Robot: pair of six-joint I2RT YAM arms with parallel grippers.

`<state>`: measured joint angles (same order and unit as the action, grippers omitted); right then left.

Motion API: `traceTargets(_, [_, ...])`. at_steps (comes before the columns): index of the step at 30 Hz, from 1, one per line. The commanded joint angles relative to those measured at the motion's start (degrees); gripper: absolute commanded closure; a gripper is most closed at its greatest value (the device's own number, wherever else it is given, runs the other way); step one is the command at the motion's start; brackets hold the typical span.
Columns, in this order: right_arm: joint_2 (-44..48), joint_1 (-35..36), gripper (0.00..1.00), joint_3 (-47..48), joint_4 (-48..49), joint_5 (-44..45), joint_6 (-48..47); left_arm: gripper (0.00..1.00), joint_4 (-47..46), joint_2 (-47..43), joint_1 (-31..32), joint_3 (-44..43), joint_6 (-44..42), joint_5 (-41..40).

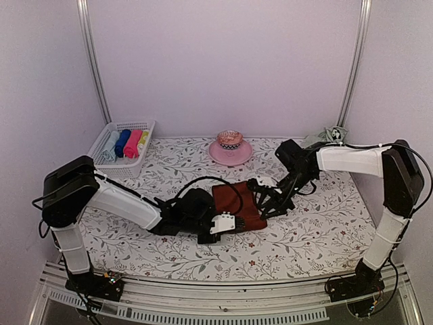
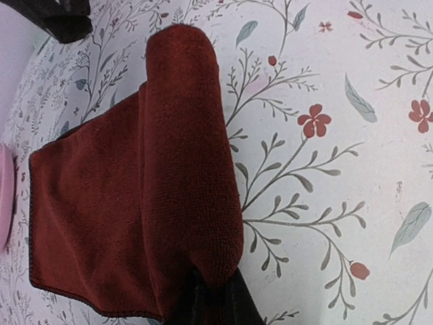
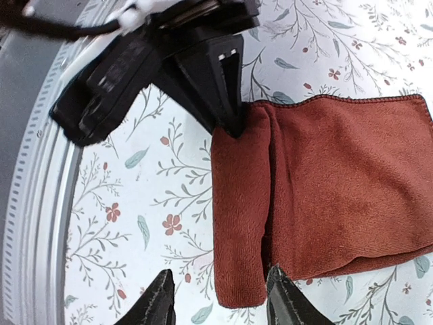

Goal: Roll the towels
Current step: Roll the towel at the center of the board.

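Note:
The dark red-brown towel (image 1: 238, 202) lies mid-table, its near edge rolled into a short tube (image 2: 196, 169). My left gripper (image 2: 215, 298) is shut on one end of that rolled edge; from above it sits at the towel's front-left corner (image 1: 230, 221). My right gripper (image 3: 223, 301) is open at the other end of the roll (image 3: 240, 223). One of its fingers (image 3: 161, 301) is over bare cloth-covered table and the other by the fold. In the top view the right gripper (image 1: 266, 202) is at the towel's right side. The pale green towel (image 1: 327, 135) lies bunched at the back right.
A white basket (image 1: 108, 166) with several rolled towels stands at the back left. A pink dish (image 1: 230, 153) stands behind the red towel. The floral table cover (image 1: 318, 230) spreads under everything. The left arm's black cable (image 1: 196, 183) loops over the red towel.

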<state>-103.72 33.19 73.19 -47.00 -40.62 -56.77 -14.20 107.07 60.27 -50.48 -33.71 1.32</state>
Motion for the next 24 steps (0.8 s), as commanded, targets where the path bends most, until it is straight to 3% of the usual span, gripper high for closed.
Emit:
traceTargets(1, [6.7, -0.1, 0.52, -8.6, 14.3, 2.8, -4.0, 0.96, 8.3, 0.9, -2.9, -3.2, 6.1, 7.4])
traceTargets(8, [11.2, 2.9, 0.5, -17.7, 24.7, 6.3, -9.6, 0.95, 13.3, 2.9, -7.6, -6.8, 11.0, 16.8])
traceTargets(17, [9.2, 9.5, 0.51, -20.9, 34.9, 15.9, -6.7, 0.93, 16.6, 5.0, -11.3, -10.4, 13.7, 25.4])
traceTargets(24, [6.8, 10.7, 0.52, -21.0, 37.2, 19.7, -5.9, 0.93, 18.0, 8.3, -13.2, -11.9, 14.7, 29.4])
